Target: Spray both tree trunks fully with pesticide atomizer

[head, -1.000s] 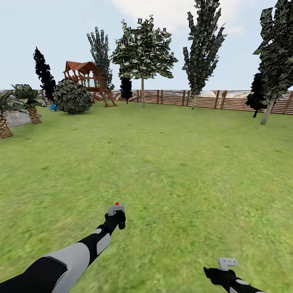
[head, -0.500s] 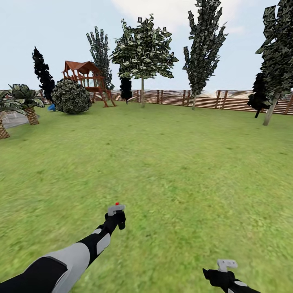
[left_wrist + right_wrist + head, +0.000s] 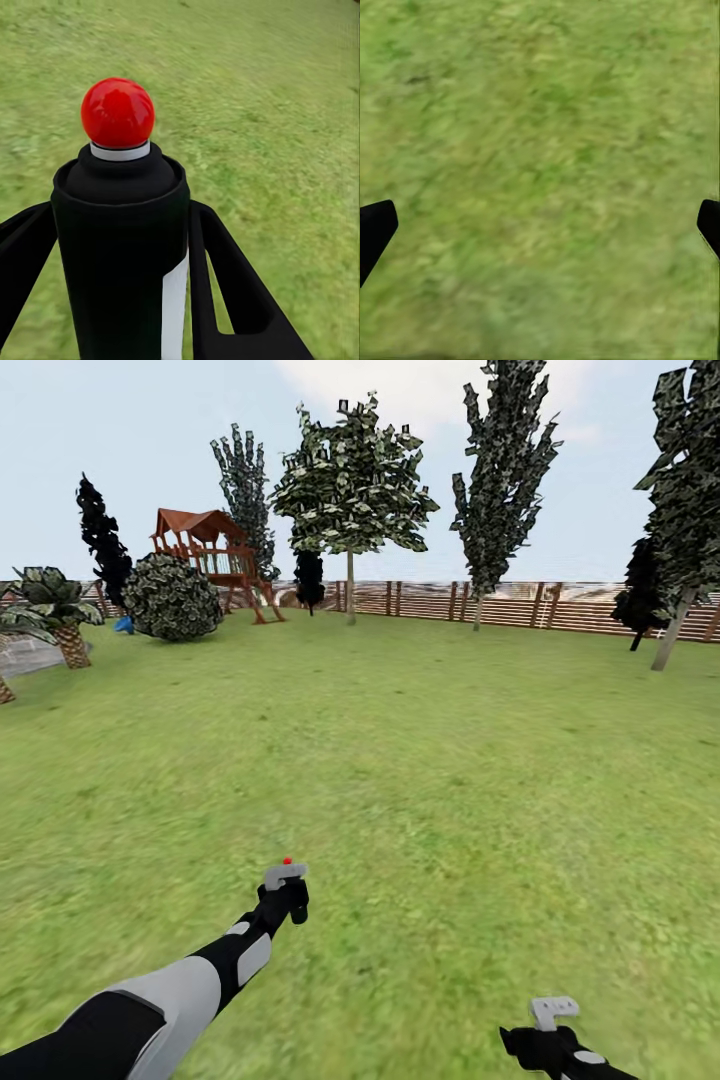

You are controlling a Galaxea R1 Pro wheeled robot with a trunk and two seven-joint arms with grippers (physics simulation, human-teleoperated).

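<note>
My left gripper (image 3: pixel 284 898) is shut on the pesticide atomizer (image 3: pixel 285 876), held upright low over the lawn at centre left. Its pale grey head carries a red dot. In the left wrist view the dark bottle (image 3: pixel 120 247) with its red knob stands between the black fingers (image 3: pixel 225 285). My right gripper (image 3: pixel 547 1028) hovers open over bare grass at the lower right, its fingertips (image 3: pixel 375 225) wide apart. One broad-crowned tree (image 3: pixel 352 470) with a pale trunk (image 3: pixel 350 592) stands far ahead by the fence. Another tree (image 3: pixel 690 470) leans at the far right, its trunk (image 3: pixel 670 632) bare.
A brown slat fence (image 3: pixel 520 605) closes the far side of the lawn. A wooden play tower (image 3: pixel 208 550), a round bush (image 3: pixel 172 598) and short palms (image 3: pixel 60 610) stand at the far left. A tall narrower tree (image 3: pixel 500 470) rises between the two broad ones. Open grass (image 3: pixel 400 760) lies ahead.
The whole view has drifted slightly, with the left palms sliding toward the left edge and the right tree toward the right edge, so the camera has moved. Both arms keep their poses.
</note>
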